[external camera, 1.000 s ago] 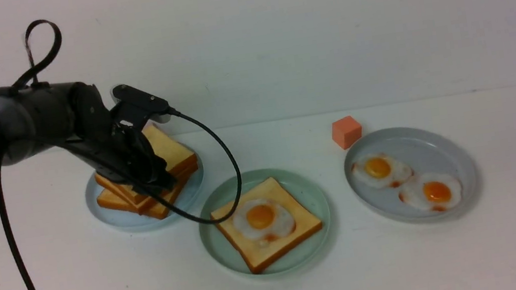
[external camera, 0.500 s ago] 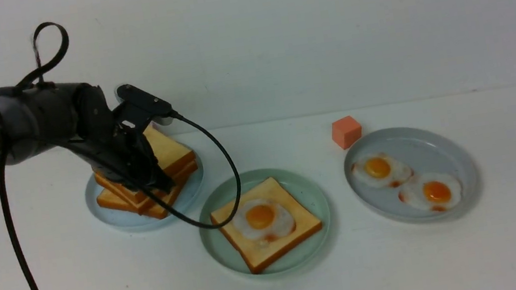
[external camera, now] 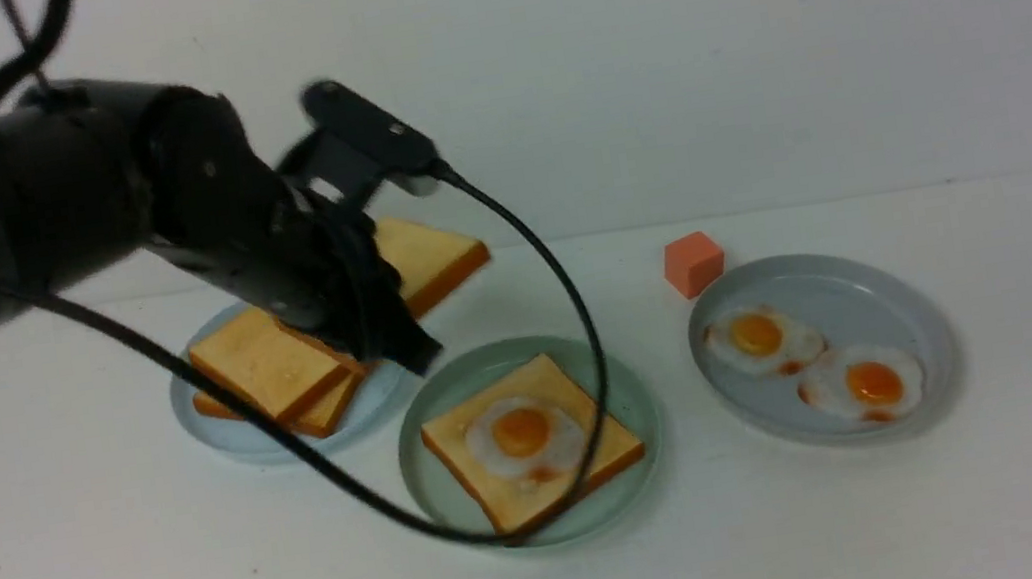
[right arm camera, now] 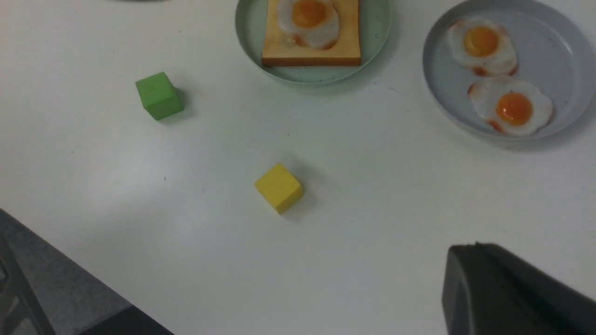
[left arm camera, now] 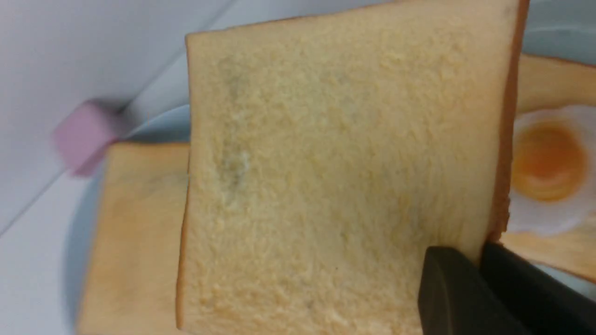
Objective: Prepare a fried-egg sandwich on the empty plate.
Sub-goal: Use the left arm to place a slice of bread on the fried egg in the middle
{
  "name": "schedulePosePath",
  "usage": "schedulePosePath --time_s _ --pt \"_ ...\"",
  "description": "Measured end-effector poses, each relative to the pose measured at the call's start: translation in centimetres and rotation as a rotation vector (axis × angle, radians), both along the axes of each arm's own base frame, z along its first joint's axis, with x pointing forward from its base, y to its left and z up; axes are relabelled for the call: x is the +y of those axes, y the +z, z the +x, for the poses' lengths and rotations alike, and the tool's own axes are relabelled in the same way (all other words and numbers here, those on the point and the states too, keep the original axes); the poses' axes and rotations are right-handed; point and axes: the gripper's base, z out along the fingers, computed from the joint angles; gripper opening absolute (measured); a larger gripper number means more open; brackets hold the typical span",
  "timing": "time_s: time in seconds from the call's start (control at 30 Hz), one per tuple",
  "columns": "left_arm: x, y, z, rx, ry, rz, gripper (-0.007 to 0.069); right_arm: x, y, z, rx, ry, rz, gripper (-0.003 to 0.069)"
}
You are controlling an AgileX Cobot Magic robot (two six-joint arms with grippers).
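Left of the plate (external camera: 631, 400), raised clear of it, the left gripper (external camera: 402, 341) pinches the top toast slice (external camera: 431, 259) by one edge. On the plate the fried egg (external camera: 521, 435) lies on the bottom toast slice (external camera: 463, 448). Best to level the held slice, square it over the egg, then lower gently. Right of the plate, the right gripper (right arm camera: 468, 260) hangs pressed together, empty.

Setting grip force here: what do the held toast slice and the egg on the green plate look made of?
The toast slice: probably soft foam, matte, finely pored face. The fried egg: likely moulded plastic or rubber, glossy sheen on the white.
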Motion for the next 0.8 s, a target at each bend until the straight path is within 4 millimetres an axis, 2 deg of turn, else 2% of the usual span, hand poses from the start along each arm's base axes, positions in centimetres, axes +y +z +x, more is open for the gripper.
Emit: schedulePosePath --time_s 0.03,0.1,0.13,0.37,0.5,0.67,0.8 --pt "-1.4 -1.3 -1.0 0.017 -0.049 0.019 0.0039 0.0 0.0 0.0 -0.001 0.001 -0.005 0.0008" --pt "-2.1 -2.2 -1.5 0.023 -0.08 0.039 0.0039 0.0 0.0 0.0 0.0 0.001 -0.006 0.0008" --pt "-3.1 -3.3 -1.9 0.032 -0.117 0.062 0.0037 0.0 0.0 0.0 0.001 0.003 -0.009 0.0008" --pt "-4.4 -5.4 -1.7 0.031 -0.15 0.074 0.0035 -0.1 -0.1 -0.1 0.007 0.004 -0.013 0.0011" --pt "-4.6 -5.9 -1.7 0.037 -0.163 0.085 0.0036 -0.1 -0.1 -0.1 0.007 0.004 -0.013 0.0011" --pt "-6.3 -5.8 -2.8 0.012 -0.248 0.103 0.0034 -0.1 -0.1 -0.1 0.007 0.004 -0.013 0.0013" --pt "-6.7 -5.7 -2.9 -0.003 -0.23 0.075 0.0034 -0.1 -0.1 -0.1 0.007 0.004 -0.013 0.0014"
